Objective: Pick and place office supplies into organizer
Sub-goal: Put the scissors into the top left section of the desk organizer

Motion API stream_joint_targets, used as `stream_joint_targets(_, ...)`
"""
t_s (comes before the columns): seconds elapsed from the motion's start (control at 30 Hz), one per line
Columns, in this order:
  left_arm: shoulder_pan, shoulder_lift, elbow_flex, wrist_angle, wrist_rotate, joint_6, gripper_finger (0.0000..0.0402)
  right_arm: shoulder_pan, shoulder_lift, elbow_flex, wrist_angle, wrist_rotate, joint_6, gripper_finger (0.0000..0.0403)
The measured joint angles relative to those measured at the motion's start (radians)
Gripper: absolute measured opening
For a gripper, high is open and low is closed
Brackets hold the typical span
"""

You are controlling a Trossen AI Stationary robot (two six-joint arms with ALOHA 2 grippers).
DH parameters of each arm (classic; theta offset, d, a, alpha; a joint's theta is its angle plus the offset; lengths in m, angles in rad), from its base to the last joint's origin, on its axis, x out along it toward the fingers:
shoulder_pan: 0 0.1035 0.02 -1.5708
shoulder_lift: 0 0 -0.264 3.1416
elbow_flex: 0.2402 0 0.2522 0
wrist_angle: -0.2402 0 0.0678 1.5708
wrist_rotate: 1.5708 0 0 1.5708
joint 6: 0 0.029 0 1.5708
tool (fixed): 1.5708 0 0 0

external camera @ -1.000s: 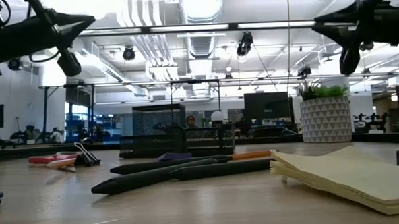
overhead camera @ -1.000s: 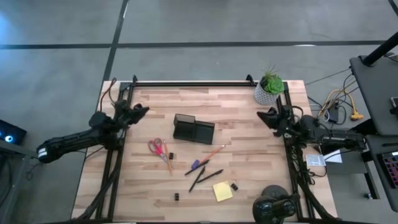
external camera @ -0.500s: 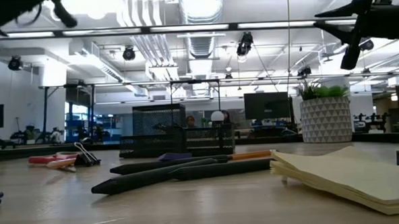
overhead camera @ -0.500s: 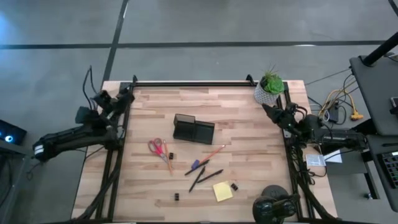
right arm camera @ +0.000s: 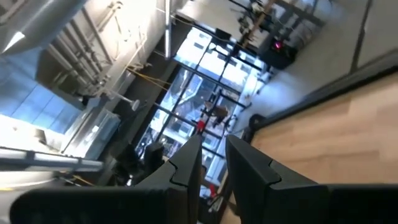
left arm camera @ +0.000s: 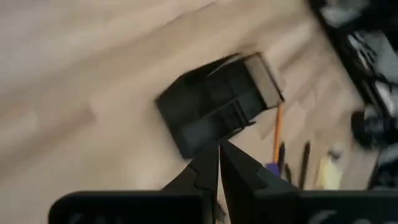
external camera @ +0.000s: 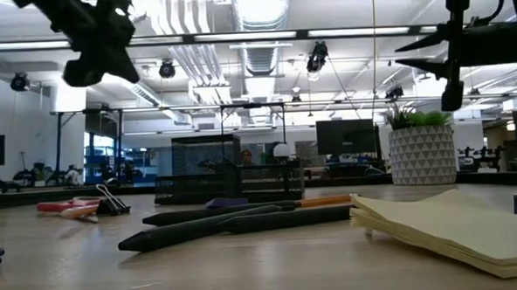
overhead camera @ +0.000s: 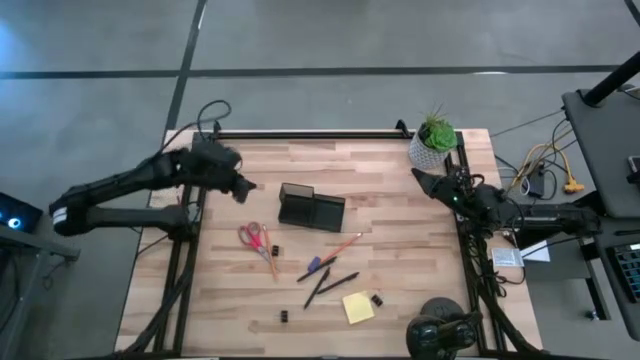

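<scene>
We are swinging the left gripper [overhead camera: 243, 186] in over the table [overhead camera: 400, 250], out from the left edge where it hung half a second ago, so that it is now hovering high, near the organizer [overhead camera: 311, 207] on its left side. Its fingers [left arm camera: 239, 165] are pressed together and holding nothing. The right gripper [overhead camera: 422, 179] is waiting over the right edge just below the plant [overhead camera: 434, 138], barely moved, its fingers narrowly parted and empty.

Nothing has been picked yet. The scissors [overhead camera: 256, 238] are lying below and left of the organizer, with the pencil [overhead camera: 345, 243], pen [overhead camera: 317, 264] and dark pens [overhead camera: 330, 284] spread below it, and the pad [overhead camera: 358, 307] and clips [overhead camera: 376, 299] nearer the front edge. We are judging this as the left arm's approach opening the first pick, most likely the scissors.
</scene>
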Motion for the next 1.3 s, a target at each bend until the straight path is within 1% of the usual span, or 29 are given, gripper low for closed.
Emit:
stream_joint_targets(0.03, 0.0, 0.031, 0.009, -0.021, 0.02, -0.039, 0.0, 0.0, 0.009, 0.0, 0.001, -0.001, 0.017, 0.0068)
stream_joint_targets(0.13, -0.004, 0.106, 0.017, -0.011, 0.084, -0.063, 0.0, 0.0, 0.025, 0.0, 0.0, -0.022, 0.04, 0.0068)
stream_joint_targets(0.27, -0.003, 0.166, 0.019, 0.004, 0.089, -0.089, 0.0, 0.0, 0.037, 0.0, 0.001, -0.026, 0.042, 0.0068)
stream_joint_targets(0.33, -0.003, 0.184, 0.018, 0.001, 0.113, -0.113, 0.0, 0.0, 0.038, 0.0, 0.001, -0.03, 0.055, 0.0068)
stream_joint_targets(0.4, -0.005, 0.19, 0.017, -0.012, 0.106, -0.152, 0.0, 0.0, 0.037, 0.0, 0.001, -0.058, 0.055, 0.0068)
stream_joint_targets(0.43, -0.012, 0.188, 0.017, -0.014, 0.079, -0.189, 0.0, 0.0, 0.037, 0.0, 0.001, -0.072, 0.05, 0.0068)
stream_joint_targets(0.5, -0.042, 0.177, 0.017, -0.024, -0.009, -0.27, 0.0, 0.0, 0.039, 0.0, -0.002, -0.076, 0.055, 0.0068)
stream_joint_targets(0.6, -0.123, 0.145, 0.017, -0.073, -0.146, -0.438, 0.0, 0.0, 0.058, 0.0, -0.022, -0.063, 0.09, 0.0073)
stream_joint_targets(0.63, -0.155, 0.135, 0.017, -0.096, -0.18, -0.482, 0.0, -0.001, 0.069, 0.0, -0.031, -0.059, 0.092, 0.0078)
stream_joint_targets(0.7, -0.212, 0.131, 0.019, -0.146, -0.202, -0.567, 0.0, -0.001, 0.095, 0.0, -0.055, -0.057, 0.088, 0.0092)
stream_joint_targets(0.8, -0.292, 0.157, 0.018, -0.187, -0.204, -0.68, 0.0002, -0.001, 0.142, 0.042, -0.172, -0.058, 0.068, 0.0124)
stream_joint_targets(0.87, -0.344, 0.189, 0.017, -0.188, -0.204, -0.75, 0.0013, 0.0, 0.17, 0.097, -0.304, -0.063, 0.042, 0.0149)
stream_joint_targets(1.0, -0.429, 0.271, 0.033, -0.189, -0.189, -0.924, 0.0051, -0.001, 0.228, 0.253, -0.64, 0.001, 0.015, 0.0196)
stream_joint_targets(1.1, -0.481, 0.339, 0.043, -0.189, -0.19, -1.043, 0.0082, -0.005, 0.274, 0.37, -0.871, 0.056, 0.011, 0.0218)
stream_joint_targets(1.23, -0.529, 0.435, 0.038, -0.192, -0.19, -1.175, 0.0114, -0.027, 0.333, 0.467, -1.032, 0.044, -0.01, 0.0234)
stream_joint_targets(1.3, -0.541, 0.474, 0.038, -0.196, -0.19, -1.233, 0.0124, -0.037, 0.362, 0.487, -1.056, 0.025, -0.013, 0.0238)
